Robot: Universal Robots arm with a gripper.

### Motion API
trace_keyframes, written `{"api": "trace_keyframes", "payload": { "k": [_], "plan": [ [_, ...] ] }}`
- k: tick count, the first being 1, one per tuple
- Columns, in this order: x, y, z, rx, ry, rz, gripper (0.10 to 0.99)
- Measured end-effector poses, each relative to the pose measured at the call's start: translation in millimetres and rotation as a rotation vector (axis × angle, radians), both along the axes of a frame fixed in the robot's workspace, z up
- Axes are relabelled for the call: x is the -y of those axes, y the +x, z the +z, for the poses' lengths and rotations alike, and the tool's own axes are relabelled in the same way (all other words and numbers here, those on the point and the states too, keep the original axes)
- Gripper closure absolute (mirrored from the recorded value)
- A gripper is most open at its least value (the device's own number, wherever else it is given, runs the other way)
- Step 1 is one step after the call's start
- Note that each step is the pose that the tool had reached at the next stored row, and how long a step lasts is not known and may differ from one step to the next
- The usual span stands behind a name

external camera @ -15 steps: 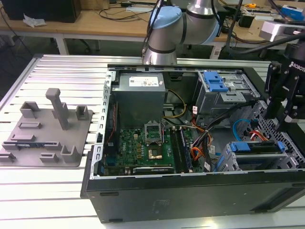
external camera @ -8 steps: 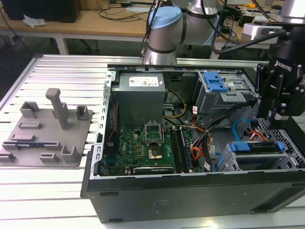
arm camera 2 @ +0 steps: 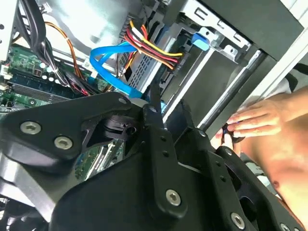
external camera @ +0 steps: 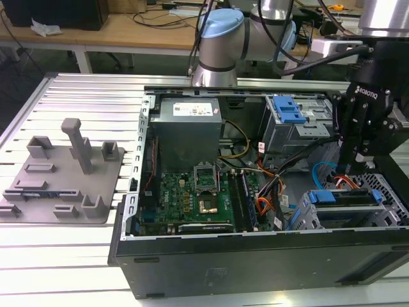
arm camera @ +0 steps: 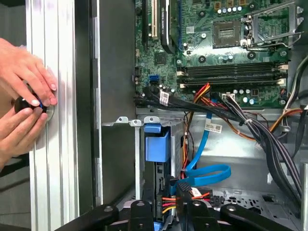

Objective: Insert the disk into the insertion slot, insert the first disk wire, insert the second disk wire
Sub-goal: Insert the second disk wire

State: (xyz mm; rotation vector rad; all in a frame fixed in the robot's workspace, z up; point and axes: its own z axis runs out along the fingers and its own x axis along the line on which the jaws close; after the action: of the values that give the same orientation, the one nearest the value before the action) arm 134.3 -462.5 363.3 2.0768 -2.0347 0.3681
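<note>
The disk [external camera: 348, 197] sits in the insertion slot [external camera: 305, 217] at the computer case's [external camera: 255, 265] corner. The tool [external camera: 350, 167] hovers just above it; its fingers are about half open; whether they are moving cannot be determined. A person's hands hold a small black knob at the desk's edge.

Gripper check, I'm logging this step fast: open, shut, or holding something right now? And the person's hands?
Gripper: above the drive bay; about half open; whether it is moving cannot be told.
Person's hands: fingers pinching a small black knob on the aluminium table rail.
</note>
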Motion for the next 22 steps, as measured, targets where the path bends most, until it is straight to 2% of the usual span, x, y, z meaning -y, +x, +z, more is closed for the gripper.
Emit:
{"api": "trace_keyframes", "payload": {
  "k": [4, 6, 8, 9, 10, 11, 14, 16, 22],
  "plan": [
    [-11.5, -3.5, -3.1, -0.0001, -0.007, 0.01, 0.757],
    [-14.9, -4.2, -4.2, -0.0001, -0.012, 0.011, 0.757],
    [-15.5, -4.4, -5.8, -0.0002, -0.032, 0.011, 0.757],
    [-15.8, -4.5, -6.8, -0.0003, -0.052, 0.012, 0.757],
    [-18.6, -4.7, -7.5, -0.0004, -0.072, 0.013, 0.757],
    [-19.9, -4.7, -7.6, -0.0004, -0.076, 0.014, 0.757],
    [-21.2, -4.7, -8.1, 0.0002, -0.078, 0.017, 0.776],
    [-21.5, -4.7, -8.5, 0.0005, -0.078, 0.021, 0.91],
    [-21.5, -4.7, -10.8, 0.0009, -0.079, 0.031, 0.925]
  ]
}}
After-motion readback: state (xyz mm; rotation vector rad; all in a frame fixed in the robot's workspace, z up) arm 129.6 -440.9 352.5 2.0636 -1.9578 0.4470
